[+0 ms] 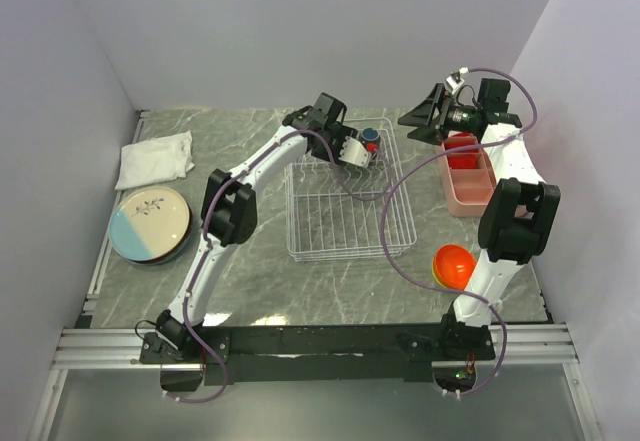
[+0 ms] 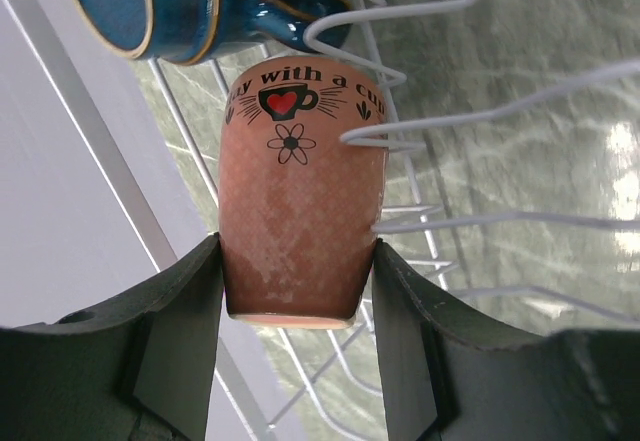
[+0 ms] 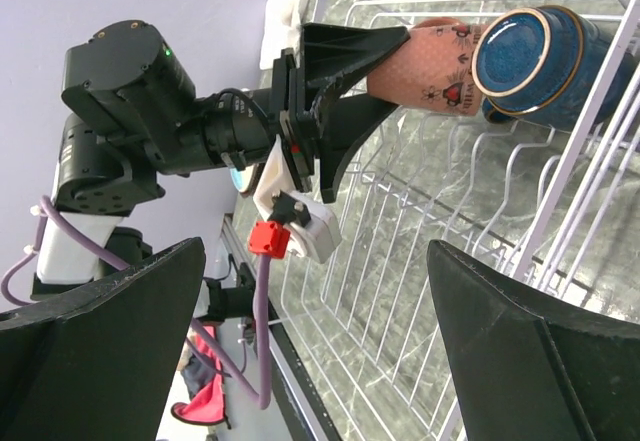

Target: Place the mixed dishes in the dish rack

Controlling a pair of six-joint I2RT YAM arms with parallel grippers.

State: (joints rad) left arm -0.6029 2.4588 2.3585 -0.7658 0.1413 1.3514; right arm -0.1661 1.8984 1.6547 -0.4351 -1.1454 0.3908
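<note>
Closest to me, near the right end of the near edge of the surface [image 1: 330,291], the orange bowl [image 1: 452,264] sits beside my right arm's base. Toward the left edge, a little farther out, lies a stack of plates [image 1: 150,223], the top one cream and light blue with a small sprig on it. The white wire rack [image 1: 345,201] stands in the middle of the surface, and most of its floor is bare wire. Over its far side my left fingers [image 2: 200,291] are clamped on a pink cup [image 2: 300,231], one finger on each side near its base, its printed end with the red heart pointing away from my wrist. The blue mug [image 2: 160,1] rests in the rack at the far edge, just past the cup's mouth; I cannot tell whether the two touch. A white cloth [image 1: 155,158] lies by the far left corner. A pink tray [image 1: 468,186] with something red in it sits just right of the rack. My right fingers [image 3: 120,321] are spread wide with nothing between them, raised above the far right part of the surface and facing the cup and mug.
</note>
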